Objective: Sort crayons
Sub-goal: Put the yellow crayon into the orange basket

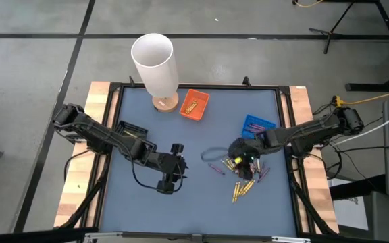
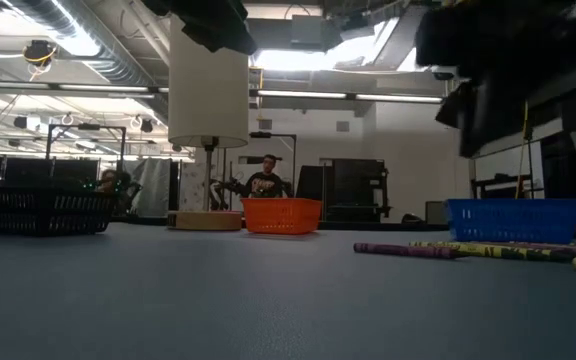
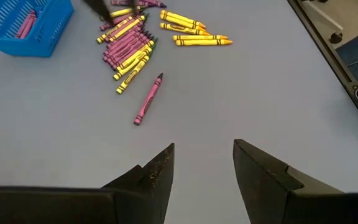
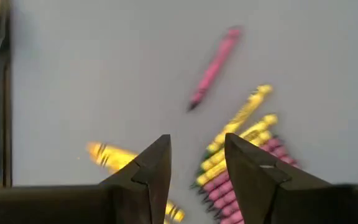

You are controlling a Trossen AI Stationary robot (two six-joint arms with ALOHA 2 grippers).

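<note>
- From above I see the crayons [image 1: 243, 177], thin paper-wrapped sticks, scattered at the mat's right, under my right gripper [image 1: 238, 162].
- Left wrist: left gripper [image 3: 204, 163] open, empty; lone purple crayon [image 3: 148, 98] points away.
- Right wrist: fingers parted, nothing held.

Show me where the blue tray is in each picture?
High view: blue tray right of centre, beside the right arm.
Low view: at the right, behind the crayons.
Left wrist view: in a corner, purple crayons inside.
Right wrist view: not in it.
Shared landmark: the crayon pile.
</note>
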